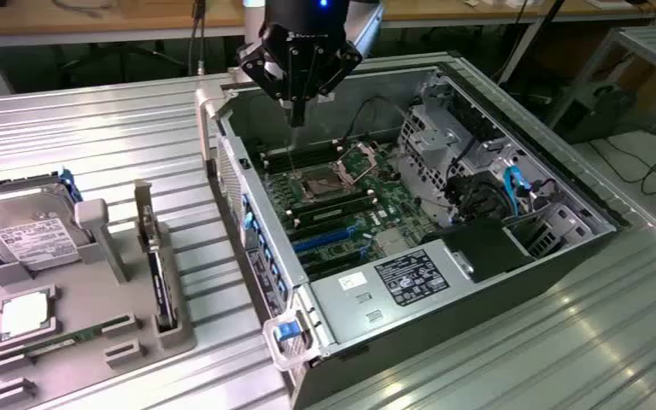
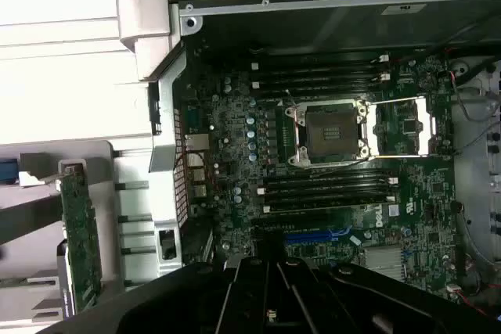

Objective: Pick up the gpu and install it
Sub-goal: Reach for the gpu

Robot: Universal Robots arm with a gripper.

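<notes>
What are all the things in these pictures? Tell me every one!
computer case: one, grey-black, open, exterior view's right
motherboard: one, green, inside the case
processor socket: one, silver, on the motherboard
parts holder: one, grey, exterior view's left
gpu: one, green-black, upright in the holder
hard drive: one, silver, in the holder
memory stick: one, green, flat in the holder
table: one, ribbed silver, under everything
gripper: one, black, above the motherboard

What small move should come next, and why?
Probably carry the claw toward the exterior view's left: it hangs over the open grey computer case, while the thin green-black gpu card stands on edge in the grey holder tray, untouched.
</notes>
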